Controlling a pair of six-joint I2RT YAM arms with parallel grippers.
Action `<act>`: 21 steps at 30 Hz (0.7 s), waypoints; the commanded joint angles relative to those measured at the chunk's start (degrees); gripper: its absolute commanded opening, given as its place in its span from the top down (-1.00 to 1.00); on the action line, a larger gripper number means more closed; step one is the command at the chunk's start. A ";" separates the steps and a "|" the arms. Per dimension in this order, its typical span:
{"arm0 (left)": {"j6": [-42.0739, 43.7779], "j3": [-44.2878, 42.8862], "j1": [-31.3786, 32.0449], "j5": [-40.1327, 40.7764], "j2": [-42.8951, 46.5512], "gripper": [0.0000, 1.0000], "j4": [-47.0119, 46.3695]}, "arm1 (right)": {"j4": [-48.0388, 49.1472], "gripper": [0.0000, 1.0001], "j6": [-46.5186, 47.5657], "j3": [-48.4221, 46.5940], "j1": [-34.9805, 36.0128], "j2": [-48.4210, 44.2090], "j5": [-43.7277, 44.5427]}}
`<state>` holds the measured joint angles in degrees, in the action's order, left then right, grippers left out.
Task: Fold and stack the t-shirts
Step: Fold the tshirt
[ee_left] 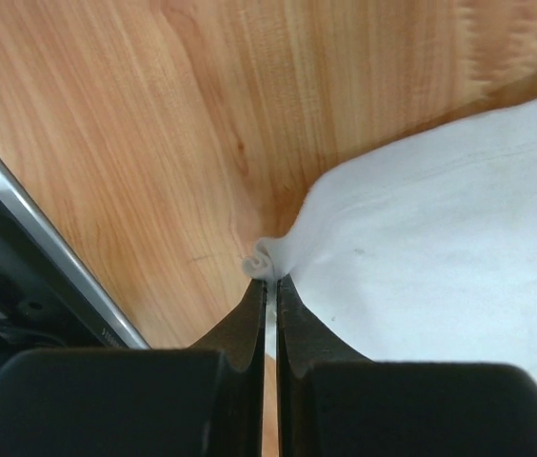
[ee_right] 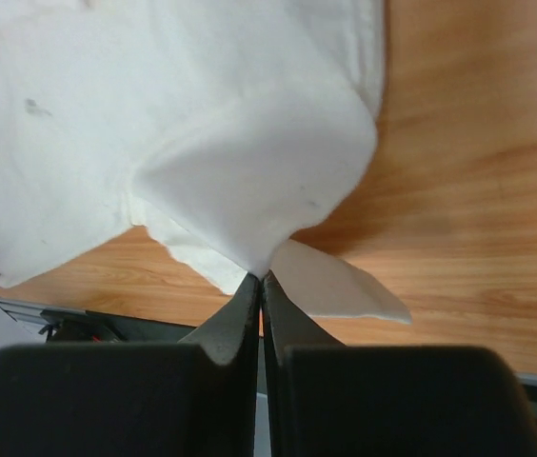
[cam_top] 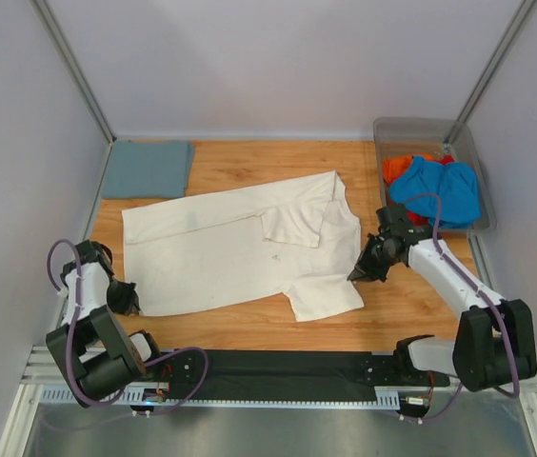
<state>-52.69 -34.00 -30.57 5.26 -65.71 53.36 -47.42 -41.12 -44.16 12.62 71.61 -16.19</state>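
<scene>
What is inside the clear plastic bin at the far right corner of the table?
The bin holds a crumpled bright blue t-shirt lying over an orange-red t-shirt, which shows mainly at the left. Anything beneath them is covered.

No text, label, brand, number or sign is legible in any view. The cream-white t-shirt (ee_right: pixel 202 114) carries only a small dark speck (ee_right: pixel 35 107), up and to the left of the right gripper (ee_right: pixel 261 278). The speck forms no readable character.
</scene>
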 commanded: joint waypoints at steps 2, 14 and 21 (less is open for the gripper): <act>4.87 -4.58 0.15 -0.68 -0.56 1.00 0.77 | -0.22 1.00 3.42 -11.28 -1.19 4.58 0.54; 9.36 -12.94 3.32 0.02 -3.98 1.00 1.23 | -0.74 1.00 6.49 -30.43 -4.53 20.22 -2.62; 9.97 -16.79 4.72 -2.09 -11.35 1.00 -0.45 | -1.36 1.00 6.58 -40.19 -6.03 28.74 -4.12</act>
<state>-44.40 -46.94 -26.55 3.86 -75.09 54.43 -48.73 -35.53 -79.09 7.55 98.39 -19.66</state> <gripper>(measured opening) 0.017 0.005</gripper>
